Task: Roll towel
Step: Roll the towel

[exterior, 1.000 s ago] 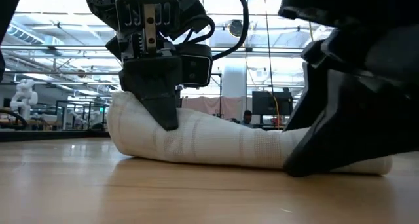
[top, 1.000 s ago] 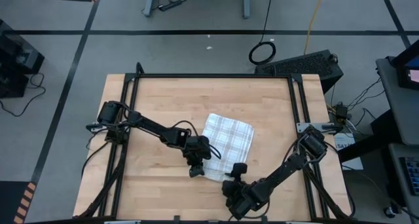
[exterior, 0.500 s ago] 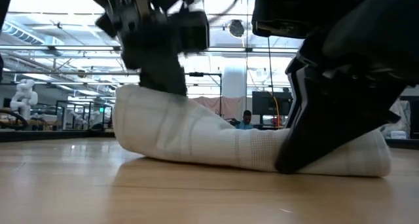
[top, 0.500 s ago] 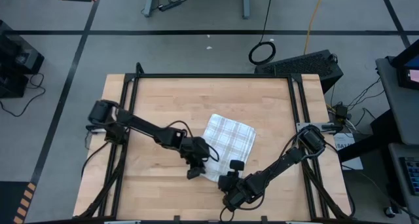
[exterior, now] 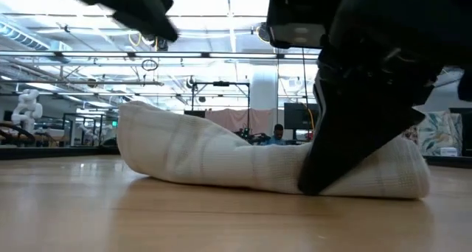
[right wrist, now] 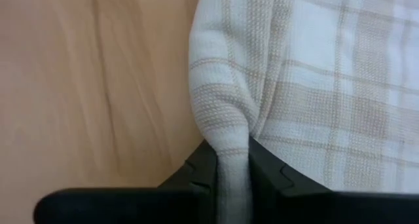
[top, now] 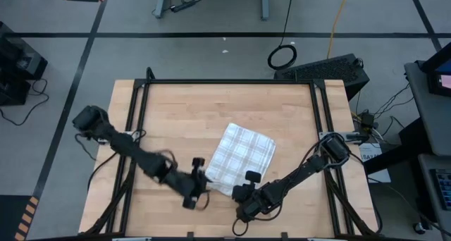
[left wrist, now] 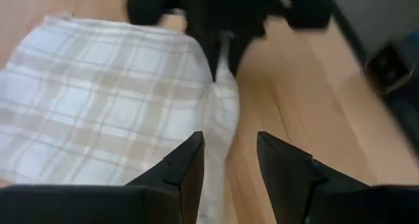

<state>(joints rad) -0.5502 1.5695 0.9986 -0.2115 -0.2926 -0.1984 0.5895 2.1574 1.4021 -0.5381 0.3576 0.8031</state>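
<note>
Two claws are working at the towel (top: 239, 154), lying mid-table: the right claw (right wrist: 230, 160) is pinching its near edge to start rolling, while the left claw (left wrist: 229, 160) is hanging open, empty, just beside that edge.

- The towel (top: 240, 157) lies on the table (top: 176, 114), right of centre.
- Left gripper (top: 195, 192) at the towel's seven o'clock.
- Right gripper (top: 241, 192) at its six o'clock edge.

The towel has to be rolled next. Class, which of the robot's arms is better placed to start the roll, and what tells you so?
Probably the right. The right gripper pinches a fold at the towel edge, while the left gripper is open, holding nothing, beside the towel.
</note>
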